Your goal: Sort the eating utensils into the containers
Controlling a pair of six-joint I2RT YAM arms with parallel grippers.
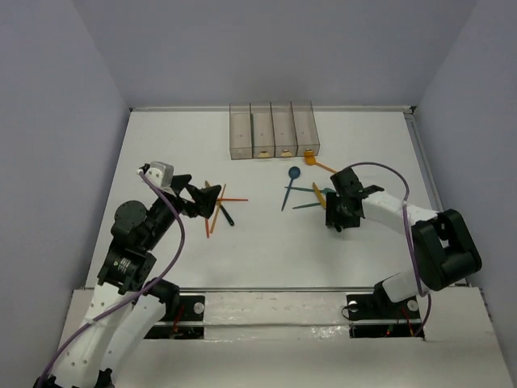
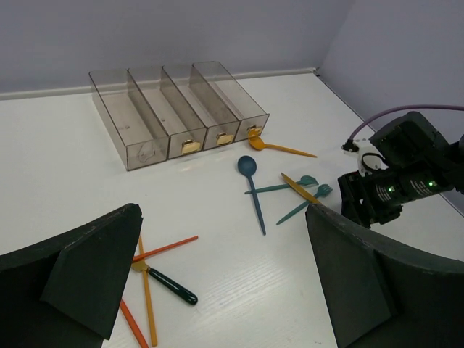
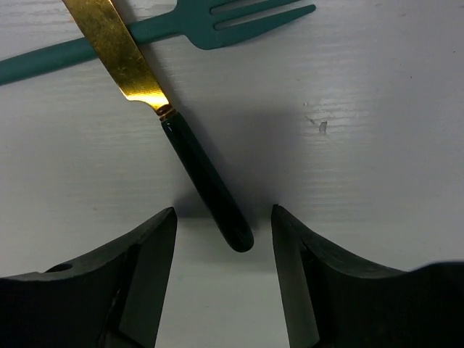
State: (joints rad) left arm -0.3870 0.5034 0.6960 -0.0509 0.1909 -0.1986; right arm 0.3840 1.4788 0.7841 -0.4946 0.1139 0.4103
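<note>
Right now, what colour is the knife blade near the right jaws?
Gold; the dark-green-handled knife shows best in the right wrist view.

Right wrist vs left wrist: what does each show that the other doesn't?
Right wrist only: right pincer open, straddling the dark handle of the knife without touching it.
Left wrist only: bins, blue spoon, orange spoon, orange sticks, second knife, left pincer open.
Both: that knife, its gold blade lying across the teal fork.
</note>
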